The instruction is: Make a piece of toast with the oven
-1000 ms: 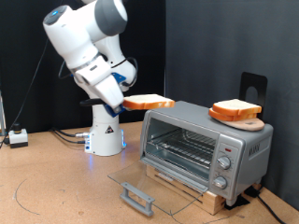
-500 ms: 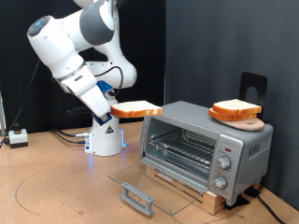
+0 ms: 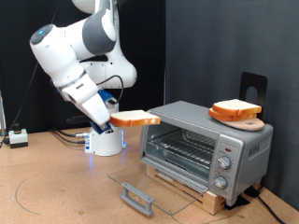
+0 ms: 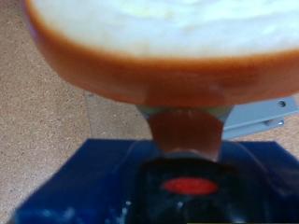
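Note:
My gripper (image 3: 110,119) is shut on the piece of toast (image 3: 135,119), a square slice with a golden-orange crust, and holds it flat in the air to the exterior view's left of the oven (image 3: 207,142). The slice hangs at about the height of the oven's top edge, just outside its open front. The oven's glass door (image 3: 149,181) lies folded down with its grey bar handle (image 3: 136,197) toward the front, and the wire rack (image 3: 185,147) shows inside. In the wrist view the toast (image 4: 168,47) fills the upper part of the picture and one finger (image 4: 185,140) presses against its crust.
Two more bread slices lie stacked on a tan round wooden board (image 3: 237,119) on top of the oven. The oven stands on a wooden base (image 3: 177,184) on the brown table (image 3: 56,191). A black stand (image 3: 252,86) rises behind it. Cables and a small white box (image 3: 18,137) lie at the left.
The arm has swung down and to the exterior view's left with the toast, from above the oven's top corner to a lower spot beside the open front.

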You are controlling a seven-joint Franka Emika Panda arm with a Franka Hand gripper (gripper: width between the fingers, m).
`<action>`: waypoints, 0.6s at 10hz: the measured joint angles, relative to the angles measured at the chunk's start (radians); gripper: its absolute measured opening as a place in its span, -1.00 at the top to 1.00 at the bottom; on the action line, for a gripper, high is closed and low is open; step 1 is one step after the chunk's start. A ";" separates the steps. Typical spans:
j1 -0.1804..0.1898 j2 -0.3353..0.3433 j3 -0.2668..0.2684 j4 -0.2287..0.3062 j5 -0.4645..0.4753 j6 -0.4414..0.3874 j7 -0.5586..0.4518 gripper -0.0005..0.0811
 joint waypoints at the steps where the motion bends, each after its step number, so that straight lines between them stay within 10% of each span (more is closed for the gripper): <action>1: 0.001 0.015 0.003 -0.006 -0.003 0.017 -0.005 -0.02; 6: 0.009 0.084 0.042 -0.046 0.000 0.144 -0.017 -0.02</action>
